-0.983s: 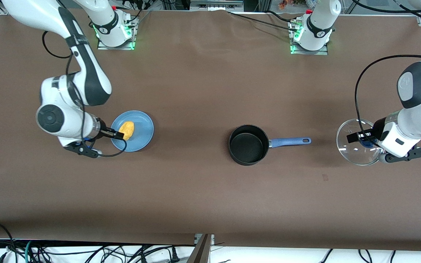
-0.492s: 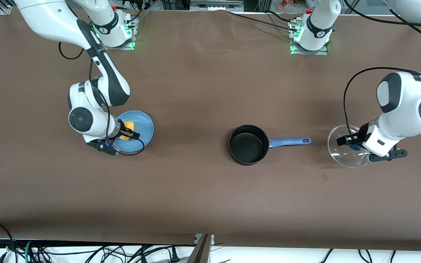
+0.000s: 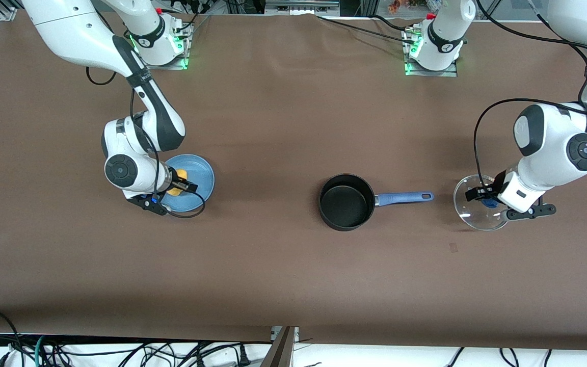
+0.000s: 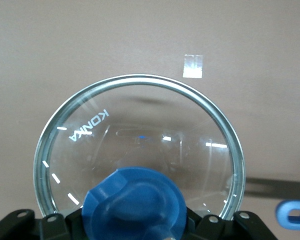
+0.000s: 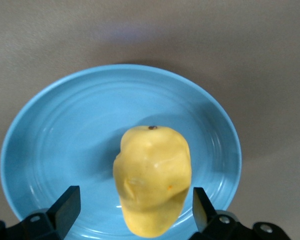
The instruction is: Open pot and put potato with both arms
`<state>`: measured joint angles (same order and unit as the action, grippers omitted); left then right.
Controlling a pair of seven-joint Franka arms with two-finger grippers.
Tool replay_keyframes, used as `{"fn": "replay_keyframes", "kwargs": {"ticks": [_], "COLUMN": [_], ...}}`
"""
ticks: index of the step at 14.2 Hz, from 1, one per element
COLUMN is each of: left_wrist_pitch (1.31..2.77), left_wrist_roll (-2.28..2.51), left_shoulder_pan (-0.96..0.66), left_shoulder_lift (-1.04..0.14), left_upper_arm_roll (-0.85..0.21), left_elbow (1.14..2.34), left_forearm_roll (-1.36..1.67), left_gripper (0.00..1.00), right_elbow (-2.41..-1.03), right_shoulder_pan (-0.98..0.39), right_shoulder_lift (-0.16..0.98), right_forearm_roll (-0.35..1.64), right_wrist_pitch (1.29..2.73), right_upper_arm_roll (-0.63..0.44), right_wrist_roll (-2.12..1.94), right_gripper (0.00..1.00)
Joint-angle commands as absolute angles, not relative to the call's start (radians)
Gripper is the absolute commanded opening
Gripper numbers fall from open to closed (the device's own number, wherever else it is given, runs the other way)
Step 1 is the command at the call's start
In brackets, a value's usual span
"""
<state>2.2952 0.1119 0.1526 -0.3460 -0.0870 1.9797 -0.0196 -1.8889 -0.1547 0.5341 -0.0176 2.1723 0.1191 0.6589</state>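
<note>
The black pot (image 3: 345, 203) stands open at the middle of the table, its blue handle (image 3: 404, 198) pointing toward the left arm's end. My left gripper (image 3: 486, 200) is shut on the blue knob (image 4: 135, 205) of the glass lid (image 3: 469, 206) and holds it level, in the air above the table. The lid also shows in the left wrist view (image 4: 140, 130). The yellow potato (image 5: 152, 175) lies on a blue plate (image 3: 203, 178). My right gripper (image 3: 181, 184) is open, with one finger (image 5: 67, 202) on each side of the potato and gaps between.
The plate (image 5: 65, 140) is toward the right arm's end of the table, level with the pot. A small tape patch (image 3: 453, 247) lies on the brown table nearer the front camera than the lid. The end of the pot's handle (image 4: 293, 214) shows in the left wrist view.
My right gripper has come down over the plate to straddle the potato. My left arm has lowered the lid and carried it a little toward the pot.
</note>
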Motion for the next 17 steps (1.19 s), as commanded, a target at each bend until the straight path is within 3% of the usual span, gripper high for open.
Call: {"fn": "replay_keyframes", "kwargs": {"ticks": [1,4,6,8,13,17], "left_wrist_pitch": [2.382,2.433,2.474,2.493,2.542,2.559], "left_wrist_roll": [0.083,0.081,0.081,0.081,0.081,0.081], "left_shoulder_pan": [0.166,0.172,0.181,0.19,0.195,0.201], "left_shoulder_lift": [-0.33,-0.35,-0.365,-0.38,-0.417,-0.437], "left_upper_arm_roll": [-0.094,-0.092,-0.092,-0.092,-0.091,-0.091], "left_elbow": [2.048,2.074,2.089,2.092,2.1,2.1], "left_forearm_roll": [-0.017,-0.018,-0.055,-0.063,-0.077,-0.092], "left_gripper": [0.38,0.38,0.37,0.37,0.37,0.37], "right_elbow": [-1.908,-1.908,-1.907,-1.908,-1.893,-1.798], "right_shoulder_pan": [-0.152,-0.149,-0.149,-0.149,-0.15,-0.15], "right_shoulder_lift": [0.525,0.532,0.532,0.535,0.529,0.459], "right_forearm_roll": [-0.034,-0.074,-0.074,-0.074,-0.074,-0.069], "right_wrist_pitch": [2.191,2.201,2.204,2.204,2.201,2.111], "right_upper_arm_roll": [0.118,0.114,0.114,0.114,0.118,0.152], "right_wrist_roll": [0.67,0.664,0.664,0.666,0.666,0.658], "right_gripper": [0.99,0.98,0.7,0.53,0.31,0.25]}}
